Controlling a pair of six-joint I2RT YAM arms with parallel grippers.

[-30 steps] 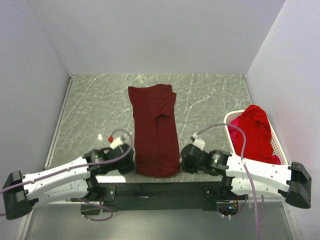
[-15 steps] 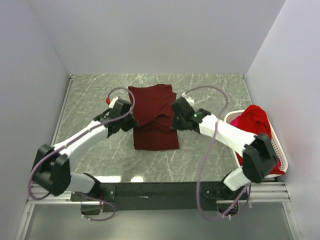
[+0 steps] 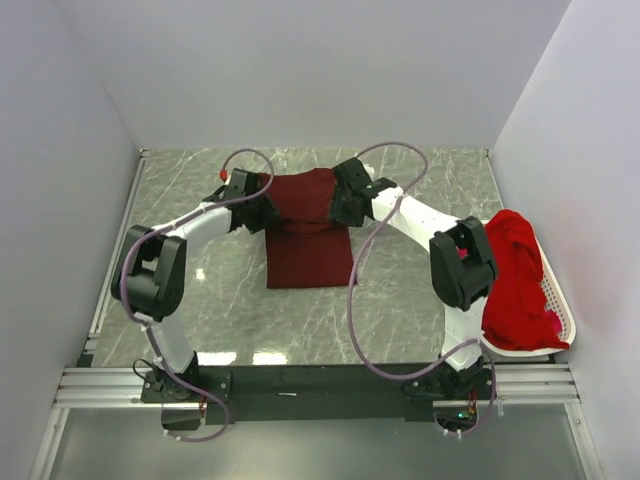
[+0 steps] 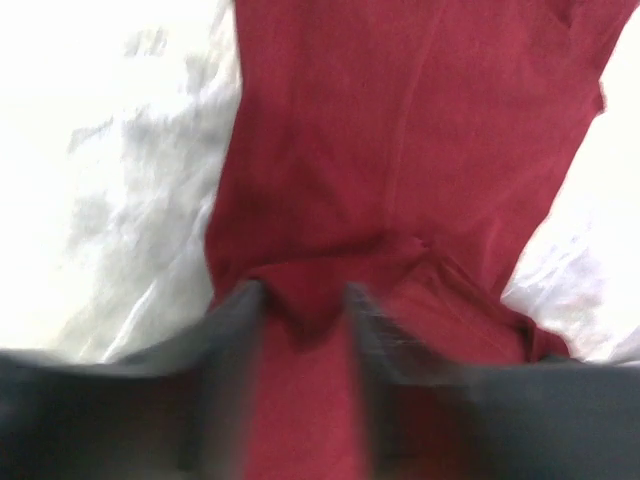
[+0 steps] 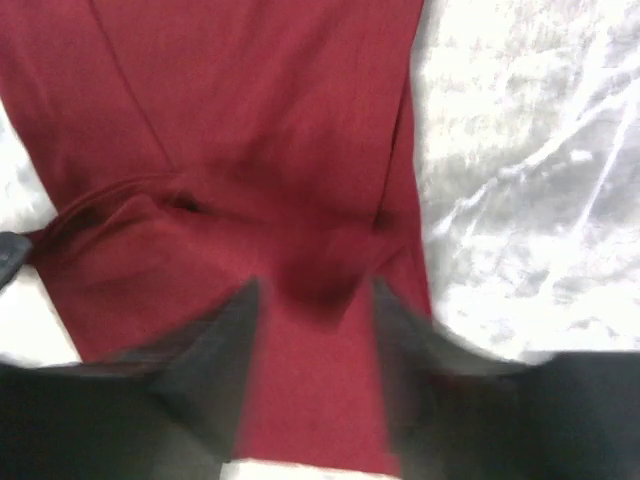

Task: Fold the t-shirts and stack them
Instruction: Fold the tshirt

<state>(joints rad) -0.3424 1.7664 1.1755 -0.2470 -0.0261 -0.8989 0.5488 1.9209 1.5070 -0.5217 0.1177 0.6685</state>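
Note:
The dark maroon t-shirt (image 3: 305, 235) lies partly folded on the marble table, its doubled end at the near side. My left gripper (image 3: 262, 203) hangs over the middle of the shirt's left edge and my right gripper (image 3: 340, 203) over the middle of its right edge. In the left wrist view the maroon cloth (image 4: 400, 130) spreads below my left gripper (image 4: 303, 300), whose fingers stand apart with a loose peak of cloth between them. The right wrist view shows the same: my right gripper (image 5: 315, 290) is open over the maroon cloth (image 5: 250, 110). Bright red t-shirts (image 3: 515, 270) are heaped in the basket.
A white perforated basket (image 3: 556, 312) stands at the right edge of the table, next to the right wall. White walls close in the left, back and right sides. The right arm's elbow (image 3: 460, 260) rises just left of the basket.
Both arms swept from the near edge toward the far end, carrying the maroon shirt's near hem over and shortening it by about a third. Both sets of fingers have parted.

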